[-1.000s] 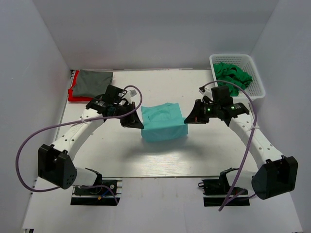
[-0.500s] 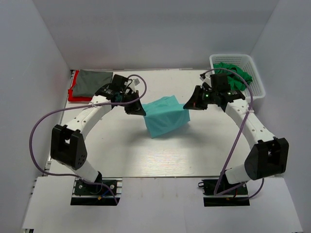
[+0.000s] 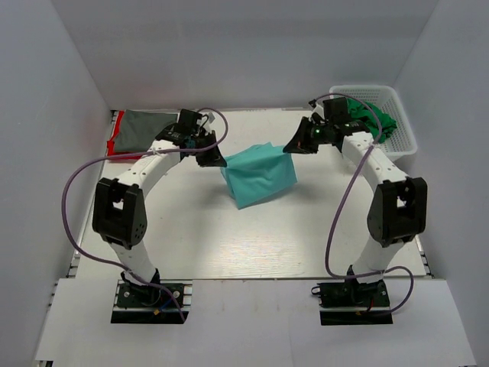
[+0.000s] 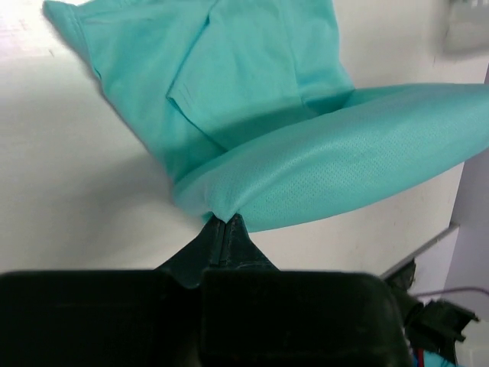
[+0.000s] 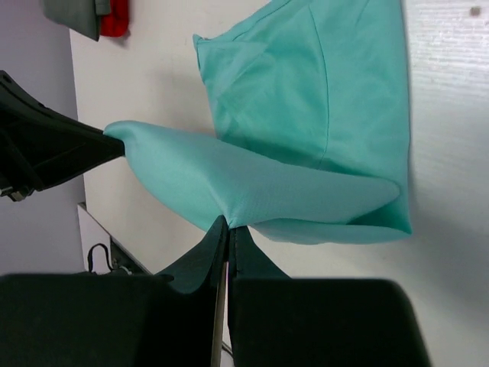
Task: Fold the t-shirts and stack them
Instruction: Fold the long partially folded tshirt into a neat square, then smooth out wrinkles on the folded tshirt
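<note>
The light teal t-shirt [image 3: 258, 174] hangs folded between both grippers above the table's far middle, its lower part draping to the table. My left gripper [image 3: 220, 160] is shut on its left edge; in the left wrist view [image 4: 223, 219] the jaws pinch the cloth [image 4: 306, 176]. My right gripper [image 3: 289, 147] is shut on its right edge; in the right wrist view [image 5: 229, 225] the jaws pinch the cloth [image 5: 306, 115]. A dark grey t-shirt [image 3: 145, 128] lies folded on a red t-shirt [image 3: 114, 147] at the far left. Bright green t-shirts [image 3: 374, 116] fill the basket.
The white lattice basket [image 3: 405, 131] stands at the far right corner. White walls enclose the table on three sides. The purple cables loop from both arms over the table's sides.
Both grippers have carried the teal t-shirt away from the arm bases toward the far side and lowered it slightly; the arms are stretched further out, and the shirt now hangs tilted.
</note>
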### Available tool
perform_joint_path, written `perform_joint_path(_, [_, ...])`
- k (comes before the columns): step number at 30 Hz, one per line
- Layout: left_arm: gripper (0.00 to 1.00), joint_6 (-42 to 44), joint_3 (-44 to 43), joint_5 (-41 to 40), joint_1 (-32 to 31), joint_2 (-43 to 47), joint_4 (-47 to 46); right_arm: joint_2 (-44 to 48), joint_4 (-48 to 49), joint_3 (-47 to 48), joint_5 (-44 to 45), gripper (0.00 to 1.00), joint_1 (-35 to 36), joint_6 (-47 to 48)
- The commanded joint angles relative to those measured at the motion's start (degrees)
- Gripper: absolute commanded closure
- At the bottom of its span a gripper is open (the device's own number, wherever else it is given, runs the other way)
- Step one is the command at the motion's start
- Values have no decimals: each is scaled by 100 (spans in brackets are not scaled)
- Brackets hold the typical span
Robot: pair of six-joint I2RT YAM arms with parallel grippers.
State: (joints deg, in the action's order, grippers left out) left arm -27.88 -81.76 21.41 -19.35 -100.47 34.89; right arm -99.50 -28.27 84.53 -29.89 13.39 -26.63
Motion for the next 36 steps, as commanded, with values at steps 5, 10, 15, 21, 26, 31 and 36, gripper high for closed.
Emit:
perform_joint_path(5, [100, -385, -568, -935, 370, -754, -922, -1873, 1354, 1469, -184, 100, -29, 36])
perform_joint_path(10, [8, -543, -2139, -1666, 599, -1940, -370, -3890, 1976, 3962, -860, 10, -73, -518])
perform_joint_path(15, [1, -421, -2074, -1238, 661, -2030, -509, -3021, 2040, 3662, -211, 10, -55, 236])
perform_joint_path(21, [1, -359, -1012, -226, 450, -1705, -1167, -2003, 2011, 1339, 0, 10, 32, 764])
perform_joint_path(26, [1, -473, -798, -5, 284, -1905, -1302, -2108, 1606, 1119, -34, 10, 199, 1204])
perform_joint_path(31, [17, -473, -912, -83, 169, -2099, -1108, -2555, 1360, 1442, -87, 10, 322, 1248])
perform_joint_path(36, [58, -420, -965, -339, 117, -2222, -958, -2890, 1421, 1478, -324, 10, 428, 977])
